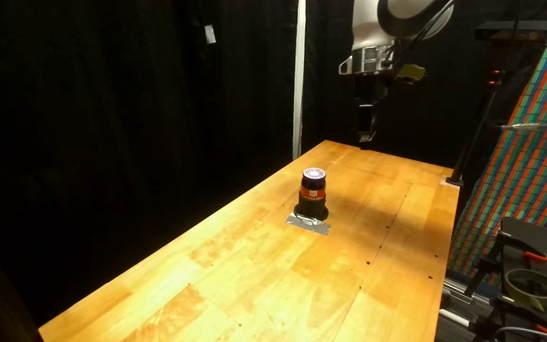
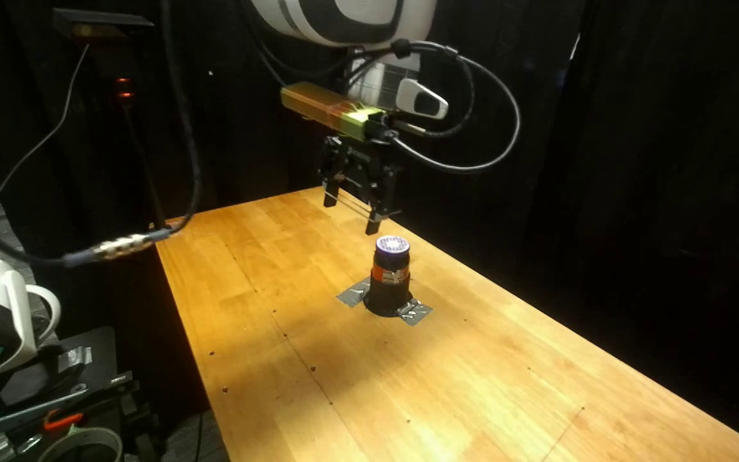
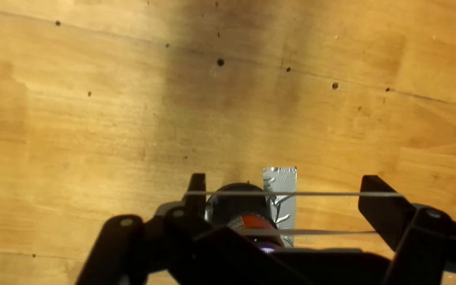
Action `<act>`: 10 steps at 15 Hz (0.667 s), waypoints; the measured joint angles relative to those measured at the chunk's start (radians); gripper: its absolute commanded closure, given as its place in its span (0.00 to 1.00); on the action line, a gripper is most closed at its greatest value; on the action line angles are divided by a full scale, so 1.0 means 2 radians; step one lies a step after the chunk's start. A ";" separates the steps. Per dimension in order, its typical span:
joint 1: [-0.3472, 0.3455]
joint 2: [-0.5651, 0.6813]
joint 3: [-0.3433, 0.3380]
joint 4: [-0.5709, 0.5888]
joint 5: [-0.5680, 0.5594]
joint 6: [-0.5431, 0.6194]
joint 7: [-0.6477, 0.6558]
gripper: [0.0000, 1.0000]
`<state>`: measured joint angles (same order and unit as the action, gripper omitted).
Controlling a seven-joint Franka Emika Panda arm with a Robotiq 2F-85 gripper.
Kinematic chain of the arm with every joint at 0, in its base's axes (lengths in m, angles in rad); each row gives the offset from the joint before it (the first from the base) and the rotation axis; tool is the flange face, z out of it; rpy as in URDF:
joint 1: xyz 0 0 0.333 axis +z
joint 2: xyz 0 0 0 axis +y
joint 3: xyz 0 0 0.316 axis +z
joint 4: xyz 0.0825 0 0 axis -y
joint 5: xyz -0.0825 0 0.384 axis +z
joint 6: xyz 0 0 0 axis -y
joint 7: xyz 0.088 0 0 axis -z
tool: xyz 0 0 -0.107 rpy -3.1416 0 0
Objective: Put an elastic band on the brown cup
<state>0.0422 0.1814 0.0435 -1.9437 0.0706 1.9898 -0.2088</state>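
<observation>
Pickup seems done: a thin, pale elastic band (image 3: 323, 194) is held taut, in two strands, between the fingertips (image 2: 330, 201) of the spread, black two-fingered end effector (image 2: 351, 218). Fitting is left: the small dark-brown, orange-striped cylindrical cup (image 2: 389, 287) is seen upright below the end effector, not yet encircled; exact alignment cannot be told. Some height seems to be left above it for centring before lowering. Beneath, the yellowish wooden worktop (image 2: 504, 385) is backed beyond one long edge by a black cloth curtain (image 1: 159, 118), so sideways correction toward that edge is best kept small.
</observation>
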 measured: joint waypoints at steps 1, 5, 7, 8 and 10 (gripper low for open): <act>0.000 0.031 0.001 0.029 0.000 0.005 -0.005 0.00; 0.000 0.127 0.006 0.129 0.000 0.014 -0.007 0.00; 0.000 0.166 0.010 0.173 0.000 0.014 -0.005 0.00; 0.000 0.183 0.012 0.192 0.001 0.014 -0.005 0.00; 0.000 0.212 0.016 0.223 0.004 0.014 -0.004 0.00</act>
<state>0.0427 0.6047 0.0759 -1.4974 0.0786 2.0177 -0.2168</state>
